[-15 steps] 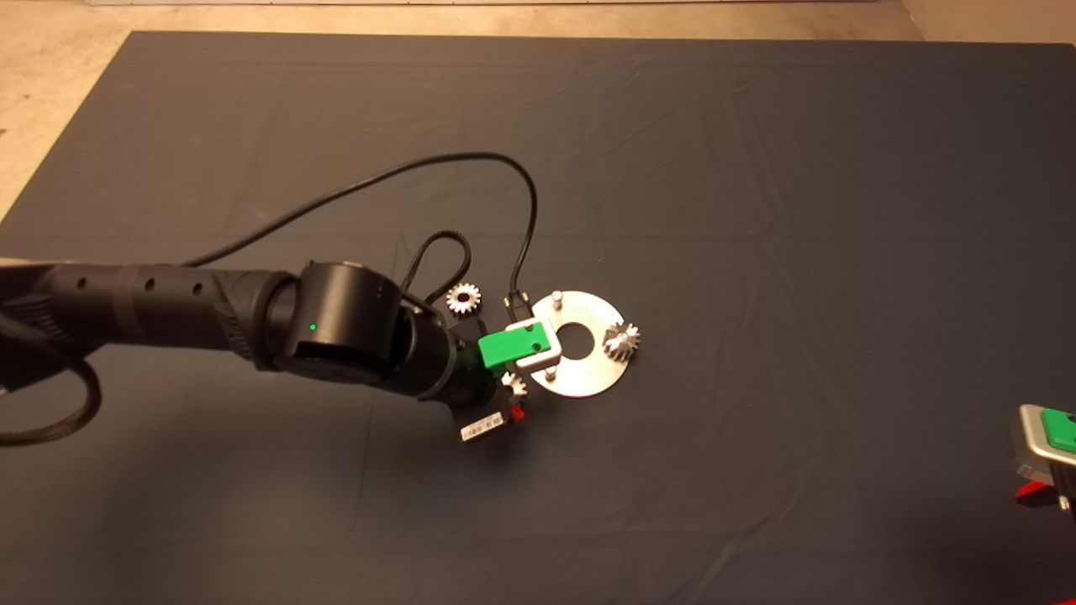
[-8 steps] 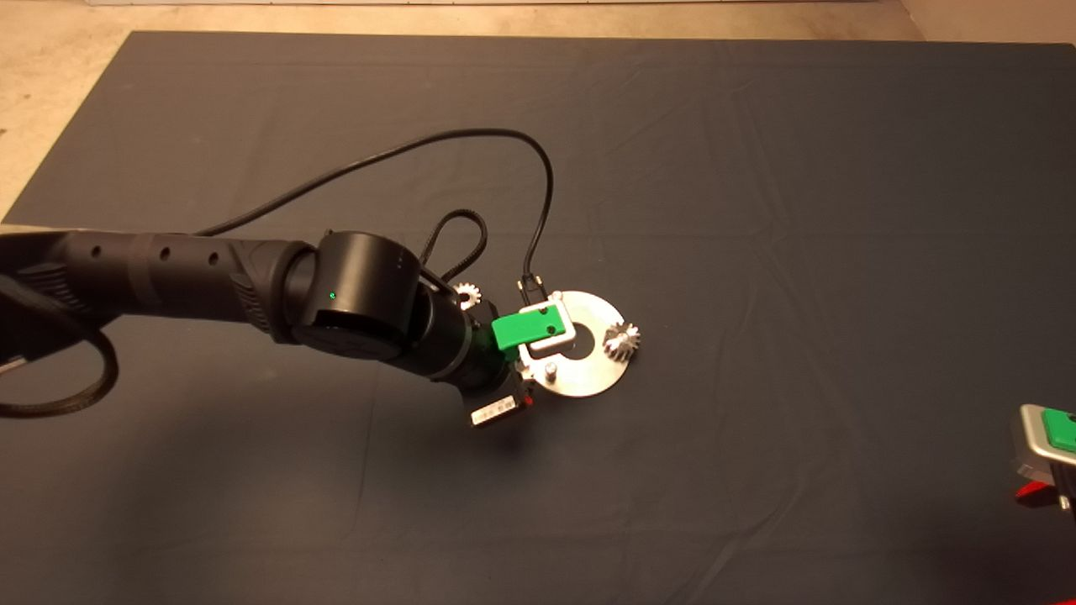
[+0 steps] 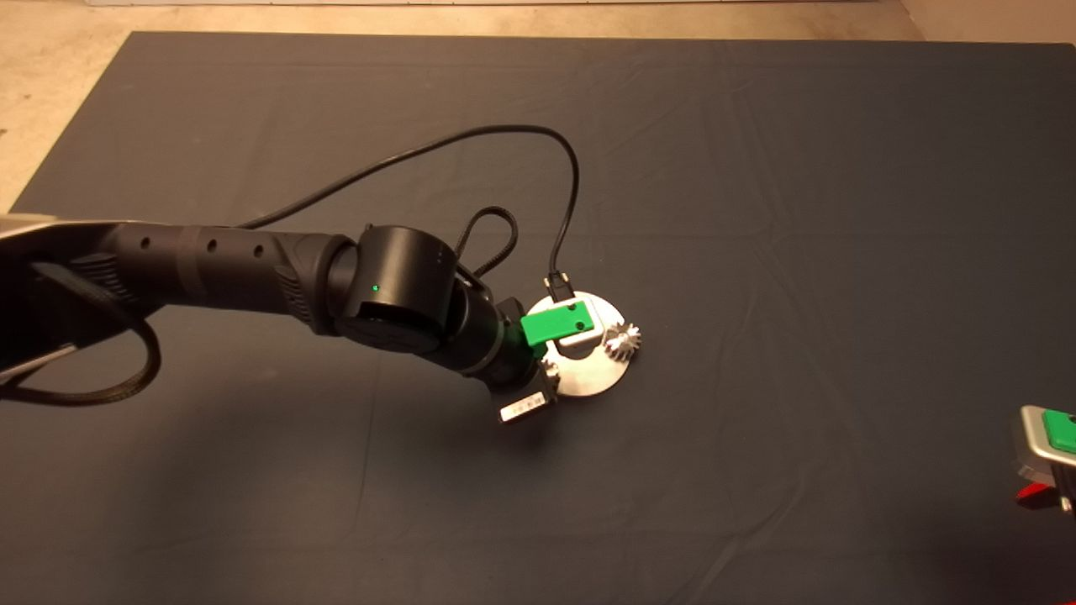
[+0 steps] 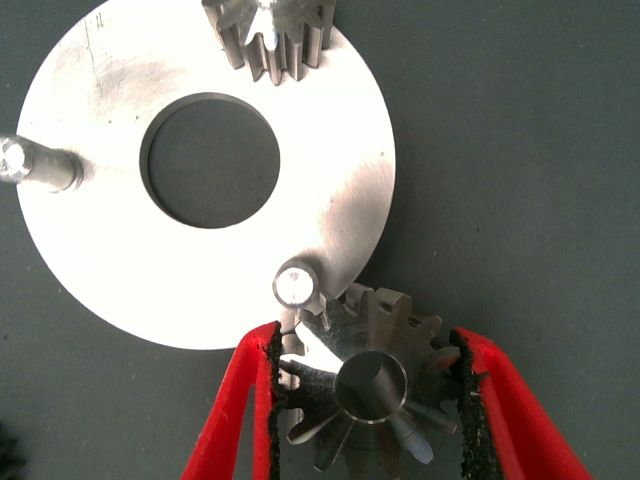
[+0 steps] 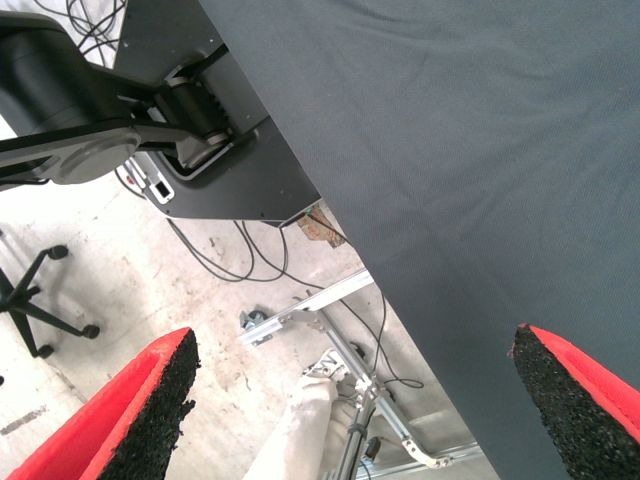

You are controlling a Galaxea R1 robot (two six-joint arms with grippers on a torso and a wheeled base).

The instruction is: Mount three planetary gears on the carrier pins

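The flat silver disc (image 3: 598, 380) lies mid-mat, and my left arm reaches over it from the left. In the left wrist view, my left gripper (image 4: 367, 340) is shut on one planetary gear (image 4: 375, 390), held at the rim of the disc (image 4: 110, 270). The gear's hole sits beside a bare carrier pin (image 4: 297, 285), not over it. A second gear (image 4: 268, 35) sits on the pin across the disc and also shows in the head view (image 3: 622, 340). Another pin (image 4: 40, 165) is bare. The third gear is hidden. My right gripper (image 3: 1046, 454) is parked at the lower right edge.
A black cable (image 3: 471, 143) loops over the mat behind the left arm. The right wrist view looks past the mat's edge (image 5: 330, 220) at the floor, with a chair base (image 5: 40, 300), cables and a metal frame (image 5: 330, 300).
My left arm has moved a little right with the gear, still at the disc's left rim. The loose gear on the mat is now hidden behind the arm.
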